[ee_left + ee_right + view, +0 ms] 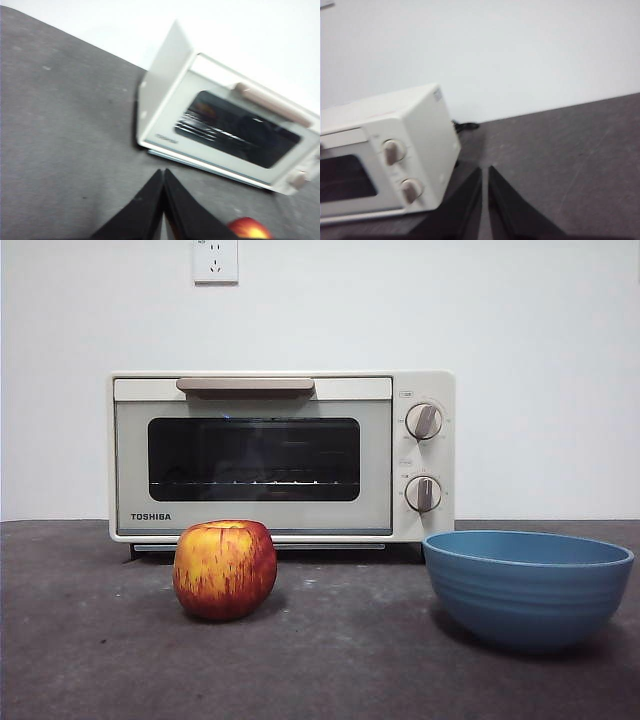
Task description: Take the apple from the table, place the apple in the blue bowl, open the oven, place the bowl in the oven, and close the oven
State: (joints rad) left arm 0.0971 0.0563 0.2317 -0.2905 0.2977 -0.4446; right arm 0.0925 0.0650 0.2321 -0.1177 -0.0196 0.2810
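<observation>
The red, yellow-streaked apple (225,568) rests on the dark grey table (330,660) left of centre, in front of the oven. To its right stands the blue bowl (527,585), holding nothing visible. Behind both sits the cream-white Toshiba oven (280,455), its door closed, beige handle (245,386) along the top. My left gripper (163,172) is shut and hangs above the table to the oven's left; the apple (250,228) peeks in at that view's edge. My right gripper (485,170) is shut too, high up by the oven's knob side (395,152). Neither gripper appears in the front view.
A white wall with a power socket (215,260) rises behind the oven. A dark cable (465,126) lies behind the oven at its right rear corner. Bare table spreads to the oven's left and right.
</observation>
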